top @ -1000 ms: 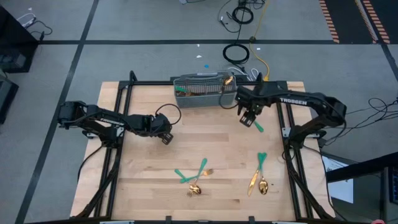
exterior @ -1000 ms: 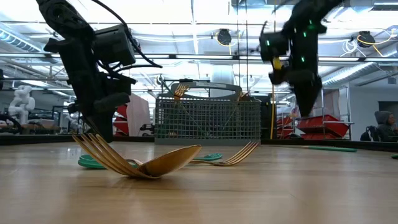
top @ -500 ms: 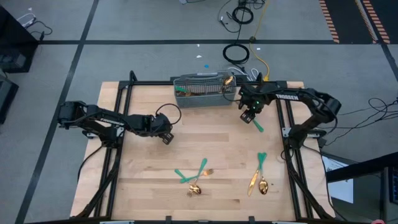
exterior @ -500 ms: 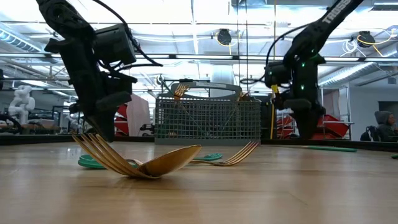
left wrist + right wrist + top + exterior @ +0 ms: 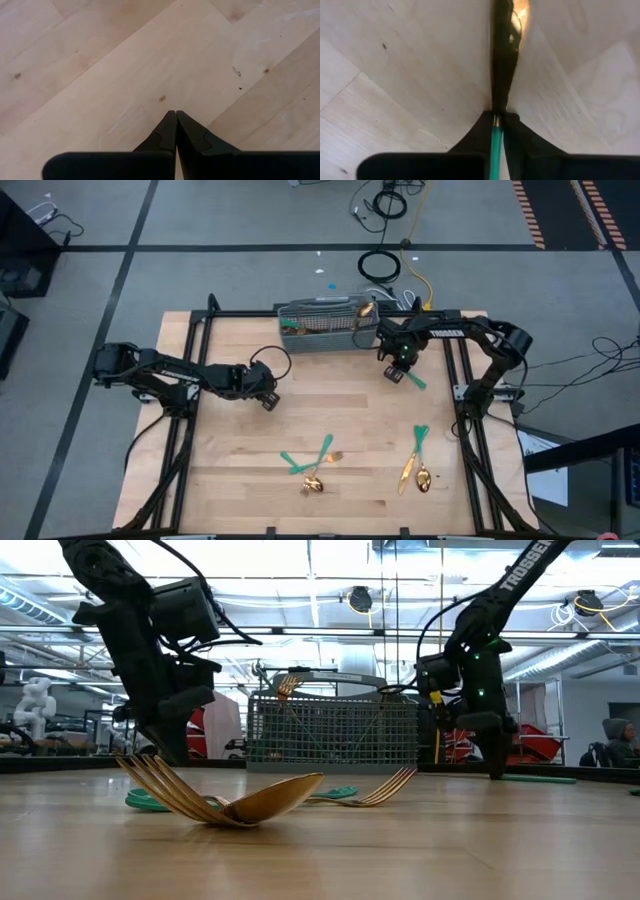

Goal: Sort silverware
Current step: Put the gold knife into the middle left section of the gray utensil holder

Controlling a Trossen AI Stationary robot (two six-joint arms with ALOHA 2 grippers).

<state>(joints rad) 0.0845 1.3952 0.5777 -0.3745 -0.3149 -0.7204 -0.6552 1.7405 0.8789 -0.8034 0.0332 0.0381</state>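
A teal-handled gold piece of silverware (image 5: 412,380) lies on the wooden table just right of the grey wire basket (image 5: 322,326). My right gripper (image 5: 397,370) is down on it, pointing straight down, and shut on it. In the right wrist view its gold end (image 5: 506,50) runs away from the fingers. Three crossed pieces (image 5: 312,463) and two more (image 5: 417,460) lie flat near the table's front. My left gripper (image 5: 266,402) hovers shut over bare wood at the left middle, holding nothing. My right gripper pinches the piece between its two fingers where the teal handle (image 5: 495,142) meets the gold neck. The fingers come from above, pointing down, one on either side of the piece. It lies flat on the table, with the rest of its handle (image 5: 540,778) sticking out toward the table's right edge.
The basket stands at the table's far edge with some cutlery upright in it (image 5: 290,686). Black frame rails (image 5: 190,370) run along both table sides. Cables (image 5: 380,265) lie on the floor behind. Bare wood (image 5: 330,400) lies between the two grippers.
My right gripper has come down from above basket height to the table top and has shut on the teal-handled piece. The piece has stayed lying where it was.
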